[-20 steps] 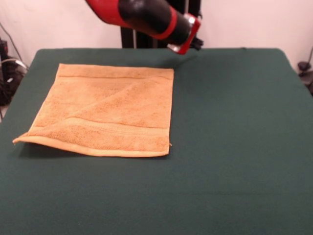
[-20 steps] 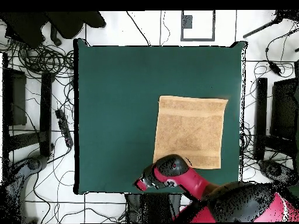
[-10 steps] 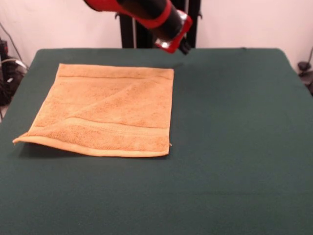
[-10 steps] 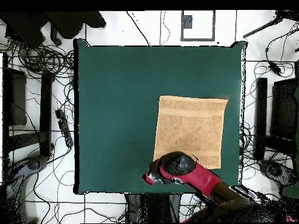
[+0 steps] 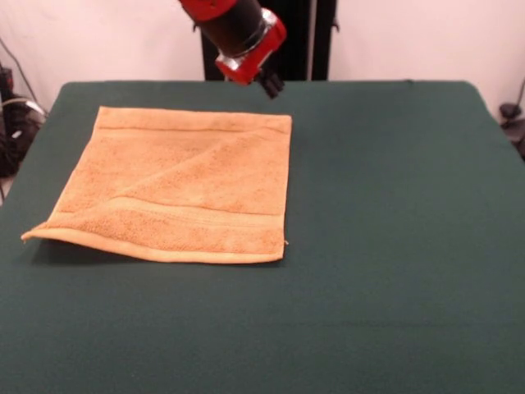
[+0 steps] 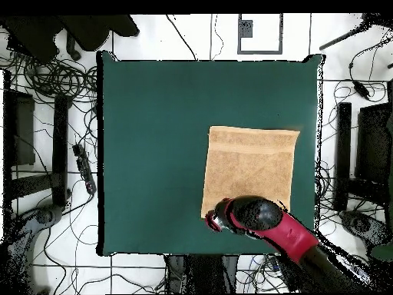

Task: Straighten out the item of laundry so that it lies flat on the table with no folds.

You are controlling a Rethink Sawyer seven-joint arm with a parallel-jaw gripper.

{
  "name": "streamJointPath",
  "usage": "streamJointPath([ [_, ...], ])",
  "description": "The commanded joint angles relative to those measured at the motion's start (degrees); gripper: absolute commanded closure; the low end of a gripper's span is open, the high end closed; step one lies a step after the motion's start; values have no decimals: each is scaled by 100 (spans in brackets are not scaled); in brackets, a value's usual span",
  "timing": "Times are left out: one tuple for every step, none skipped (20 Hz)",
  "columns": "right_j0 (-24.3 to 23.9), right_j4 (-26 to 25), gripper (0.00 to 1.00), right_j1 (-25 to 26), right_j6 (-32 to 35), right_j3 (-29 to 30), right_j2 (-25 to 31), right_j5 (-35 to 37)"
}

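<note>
The item of laundry (image 5: 180, 185), a golden-orange towel, lies spread on the left half of the table (image 5: 394, 205). A faint diagonal crease crosses it, and its near left corner sits slightly raised with a shadow under it. My gripper (image 5: 269, 84) hangs above the table's far edge, just beyond the towel's far right corner and not touching it. In the overhead view the towel (image 6: 249, 165) lies right of the middle of the table (image 6: 153, 138). There the gripper (image 6: 215, 221) and the red arm cover the towel's bottom edge.
Cables (image 6: 54, 77) and dark equipment (image 6: 19, 127) lie on the floor around the table. A black post (image 5: 316, 37) stands behind the table's far edge. A wide stretch of green cloth lies right of the towel in the front view.
The arm has swung left in the front view, and the gripper now hangs near the towel's far right corner. The towel has not moved.
</note>
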Motion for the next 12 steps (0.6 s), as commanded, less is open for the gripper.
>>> streamJointPath([
  [272,-184,100,46,955,-565,523,-547],
  [259,-216,100,153,927,-618,526,-633],
  [266,-241,100,274,931,-673,531,-782],
  [282,-268,100,343,946,-713,515,-876],
  [317,-326,100,447,985,-752,468,-1078],
  [351,-362,100,534,1018,-796,430,-1220],
  [403,-422,100,705,1075,-868,378,-1509],
  [444,-456,100,804,1104,-922,341,-1633],
  [581,-535,100,931,1164,-1050,213,-1835],
  [636,-570,100,993,1202,-1106,170,-1947],
  [705,-607,100,1060,1242,-1178,144,-2093],
  [744,-619,100,1069,1263,-1220,133,-2120],
])
